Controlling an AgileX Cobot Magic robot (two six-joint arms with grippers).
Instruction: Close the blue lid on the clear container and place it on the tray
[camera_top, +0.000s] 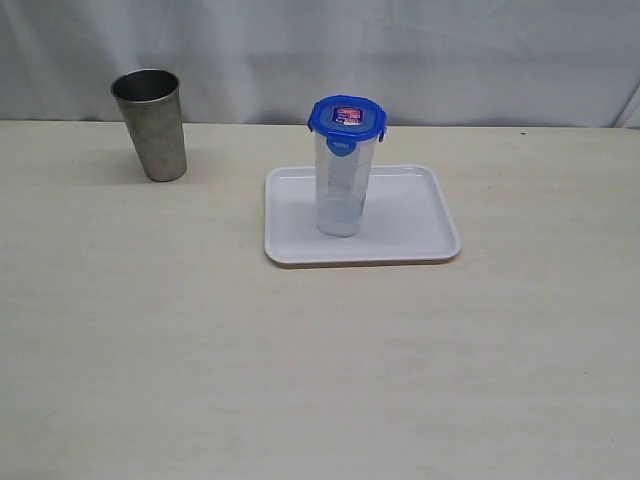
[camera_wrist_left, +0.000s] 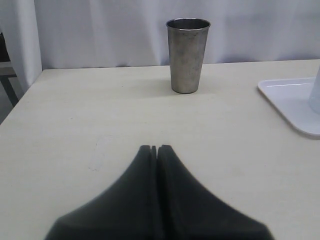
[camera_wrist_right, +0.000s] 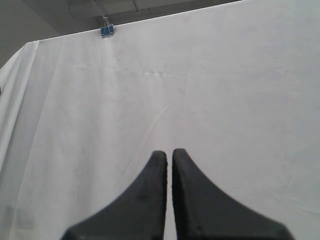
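The clear container stands upright on the white tray in the exterior view, with the blue lid sitting on its top. Neither arm shows in that view. In the left wrist view my left gripper is shut and empty, low over the table, and a corner of the tray shows beyond it. My right gripper is shut with nothing in it and faces the white backdrop.
A grey metal cup stands upright at the back left of the light wooden table; the metal cup stands well beyond the left gripper. A white curtain hangs behind the table.
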